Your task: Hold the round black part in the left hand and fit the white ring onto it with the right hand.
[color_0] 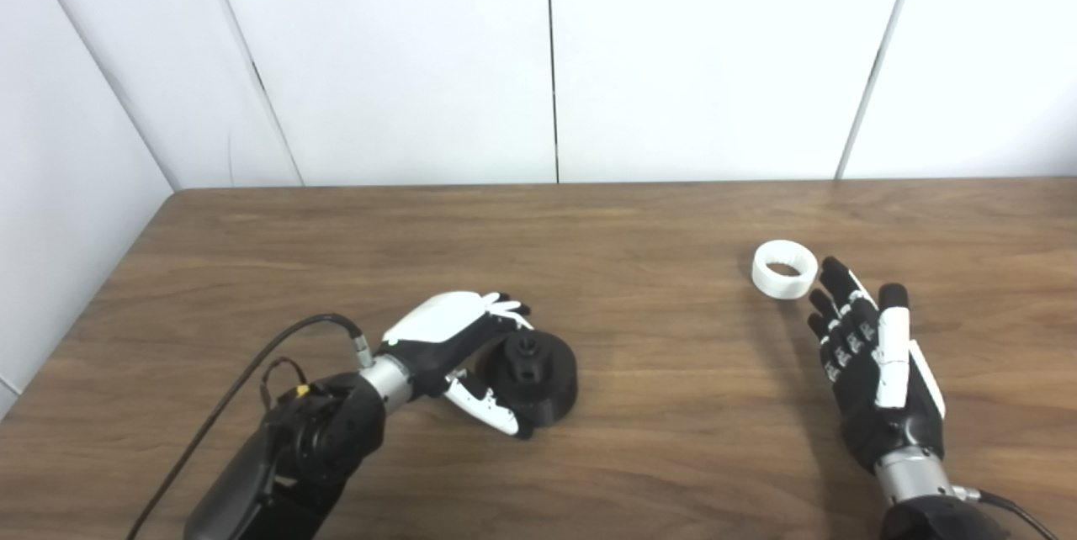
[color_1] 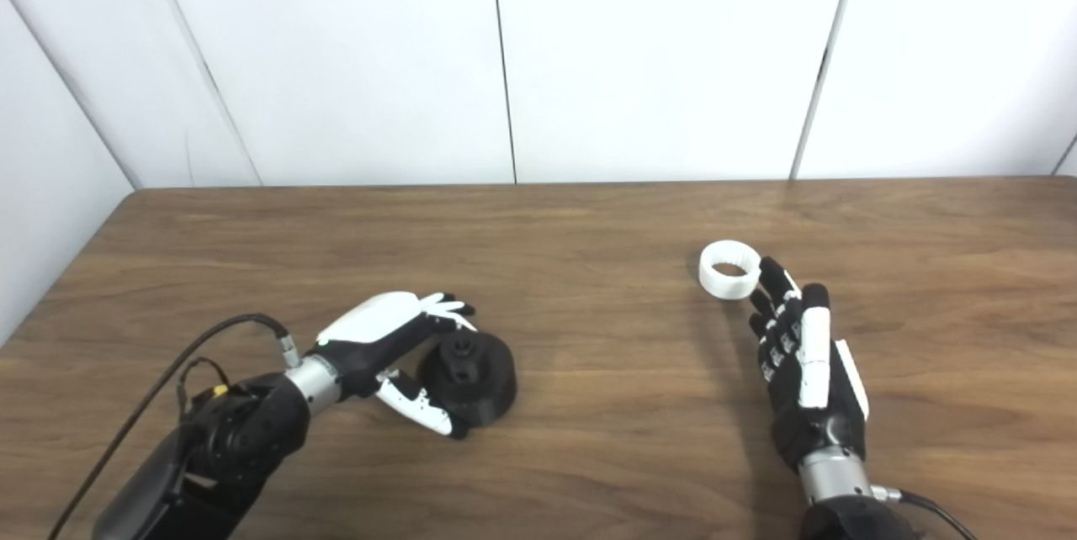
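Note:
The round black part (color_0: 543,380) stands on the wooden table (color_0: 639,456) at the front left, with a small hub on top. My left hand (color_0: 450,342) cups it from the left: fingers reach along its far side, the thumb lies against its near side, and the fingers are still spread. The part rests on the table. The white ring (color_0: 784,269) lies flat at the right. My right hand (color_0: 871,363) is open and empty, palm turned inward, fingers stretched toward the ring, with the fingertips (color_0: 835,271) just short of its right edge.
White wall panels (color_0: 547,60) stand behind the table's far edge. The table's left edge (color_0: 76,330) runs close to my left arm. A black cable (color_0: 252,372) loops from the left wrist over the table.

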Tool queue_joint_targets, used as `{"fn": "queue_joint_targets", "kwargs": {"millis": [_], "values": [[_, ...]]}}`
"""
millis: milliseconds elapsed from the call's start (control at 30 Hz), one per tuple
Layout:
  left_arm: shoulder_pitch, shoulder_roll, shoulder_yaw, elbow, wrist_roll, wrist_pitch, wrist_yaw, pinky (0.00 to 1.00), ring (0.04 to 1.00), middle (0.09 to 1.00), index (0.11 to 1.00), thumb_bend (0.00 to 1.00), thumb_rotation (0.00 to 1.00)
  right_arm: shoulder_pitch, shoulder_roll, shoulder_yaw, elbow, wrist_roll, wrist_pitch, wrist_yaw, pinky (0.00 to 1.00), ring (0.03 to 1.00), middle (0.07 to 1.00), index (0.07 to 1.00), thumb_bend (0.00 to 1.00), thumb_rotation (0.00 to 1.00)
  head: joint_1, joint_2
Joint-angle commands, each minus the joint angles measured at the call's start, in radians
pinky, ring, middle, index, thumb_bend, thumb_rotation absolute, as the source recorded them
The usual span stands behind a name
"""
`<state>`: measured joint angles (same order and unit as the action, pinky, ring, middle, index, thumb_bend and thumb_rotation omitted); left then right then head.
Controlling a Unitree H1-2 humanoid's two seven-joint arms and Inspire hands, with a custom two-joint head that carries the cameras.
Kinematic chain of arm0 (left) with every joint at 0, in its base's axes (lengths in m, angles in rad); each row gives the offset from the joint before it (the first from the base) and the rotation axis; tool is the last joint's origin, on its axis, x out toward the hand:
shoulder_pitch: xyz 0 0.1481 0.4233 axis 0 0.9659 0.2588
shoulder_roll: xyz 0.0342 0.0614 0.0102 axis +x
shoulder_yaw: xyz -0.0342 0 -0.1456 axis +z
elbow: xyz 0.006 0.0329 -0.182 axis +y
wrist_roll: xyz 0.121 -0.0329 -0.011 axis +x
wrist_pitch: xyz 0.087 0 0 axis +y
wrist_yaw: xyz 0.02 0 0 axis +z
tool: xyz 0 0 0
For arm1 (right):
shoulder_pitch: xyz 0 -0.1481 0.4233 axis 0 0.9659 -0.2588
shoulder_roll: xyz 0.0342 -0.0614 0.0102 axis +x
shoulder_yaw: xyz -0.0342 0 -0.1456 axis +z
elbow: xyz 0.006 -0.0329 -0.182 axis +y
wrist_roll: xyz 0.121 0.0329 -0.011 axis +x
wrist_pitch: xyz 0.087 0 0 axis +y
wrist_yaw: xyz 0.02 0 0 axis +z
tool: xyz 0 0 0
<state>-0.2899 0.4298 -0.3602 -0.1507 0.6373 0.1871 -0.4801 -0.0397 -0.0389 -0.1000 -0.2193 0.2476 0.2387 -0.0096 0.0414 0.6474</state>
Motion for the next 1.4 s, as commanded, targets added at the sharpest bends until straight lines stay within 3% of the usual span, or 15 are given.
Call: {"fn": "queue_joint_targets", "kwargs": {"millis": [0, 433, 1300, 1367], "values": [[-0.023, 0.008, 0.004, -0.042, 0.008, -0.025, 0.008, 0.96, 1.000, 0.953, 0.710, 0.76, 0.36, -0.032, 0.001, 0.003, -0.046, -0.008, -0.006, 0.002, 1.00, 0.979, 0.975, 0.919, 0.67, 1.00, 0.001, 0.001], [0.006, -0.011, -0.019, -0.067, 0.021, -0.082, 0.020, 0.98, 1.000, 0.949, 0.698, 0.76, 0.37, -0.034, 0.001, -0.001, -0.065, -0.009, 0.011, -0.007, 1.00, 0.974, 0.978, 0.923, 0.67, 1.00, -0.005, 0.003], [0.046, -0.034, -0.044, -0.090, 0.053, -0.115, 0.004, 1.00, 1.000, 0.951, 0.697, 0.76, 0.41, -0.051, -0.005, -0.008, -0.085, -0.012, 0.043, -0.014, 0.99, 0.968, 0.975, 0.916, 0.65, 1.00, -0.010, 0.012], [0.047, -0.035, -0.041, -0.087, 0.050, -0.117, 0.004, 1.00, 1.000, 0.951, 0.697, 0.76, 0.41, -0.067, -0.006, -0.023, -0.093, 0.010, 0.050, -0.012, 0.91, 0.960, 0.973, 0.909, 0.62, 0.91, -0.012, 0.013]]}}
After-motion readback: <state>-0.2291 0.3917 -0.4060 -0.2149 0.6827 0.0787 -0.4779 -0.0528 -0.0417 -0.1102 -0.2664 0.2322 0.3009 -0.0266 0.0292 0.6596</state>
